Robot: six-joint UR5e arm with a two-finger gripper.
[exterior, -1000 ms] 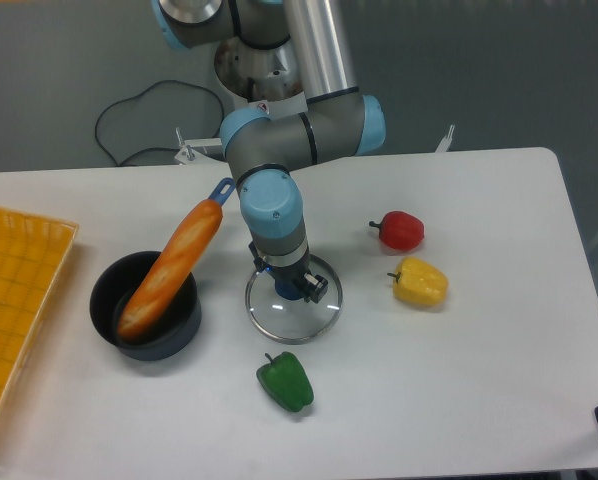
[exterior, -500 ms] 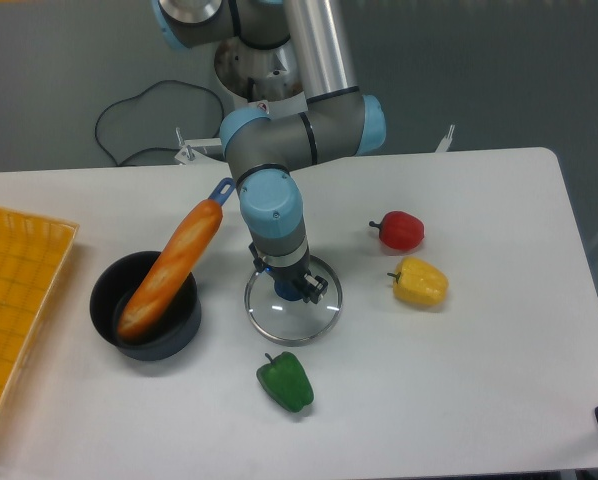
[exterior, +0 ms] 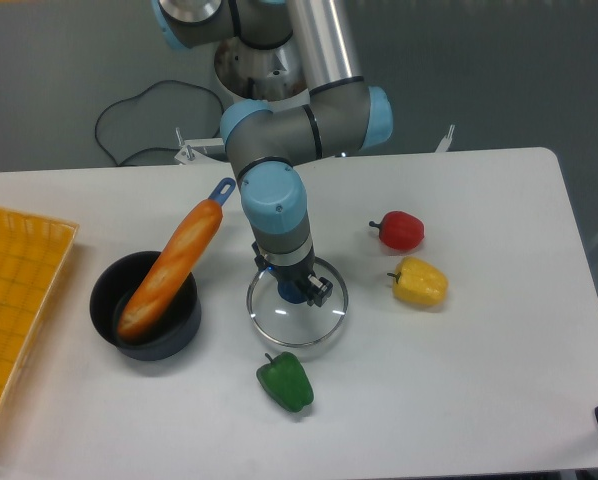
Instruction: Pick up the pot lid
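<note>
Here the hand is partway closed, gripping the blue knob of the glass pot lid.

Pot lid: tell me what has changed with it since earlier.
The pot lid has shifted slightly rightward in the image and looks a little larger, so it has probably risen with the gripper. The grip looks unchanged. The green pepper, black pot and bread stayed put.
</note>
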